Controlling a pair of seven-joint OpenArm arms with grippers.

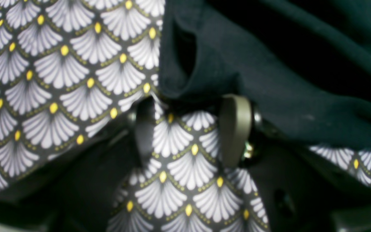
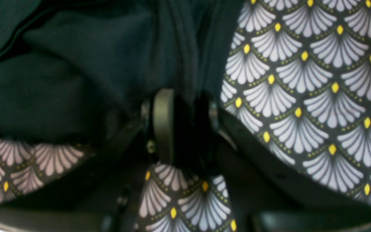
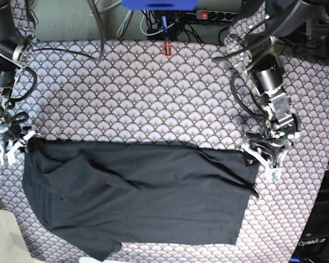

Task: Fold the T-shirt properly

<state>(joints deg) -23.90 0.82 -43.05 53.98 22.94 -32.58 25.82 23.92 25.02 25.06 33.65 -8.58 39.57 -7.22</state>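
The dark T-shirt [image 3: 137, 192] lies spread across the near half of the table, with its upper part doubled over in diagonal creases. In the base view my left gripper [image 3: 261, 159] is at the shirt's upper right corner. In the left wrist view it [image 1: 190, 104] stands open: only tablecloth shows between its fingers, and the shirt's edge [image 1: 269, 64] lies just past the tips. My right gripper [image 3: 13, 147] is at the shirt's upper left corner. Seen from the right wrist, it [image 2: 184, 106] is part open, and a dark fold of the T-shirt [image 2: 76, 64] shows between its fingers.
A grey fan-patterned tablecloth [image 3: 153, 93] covers the table. Cables and a power strip [image 3: 211, 15] run along the far edge, with a small red item [image 3: 167, 49] near it. The shirt's lower hem reaches close to the table's near edge.
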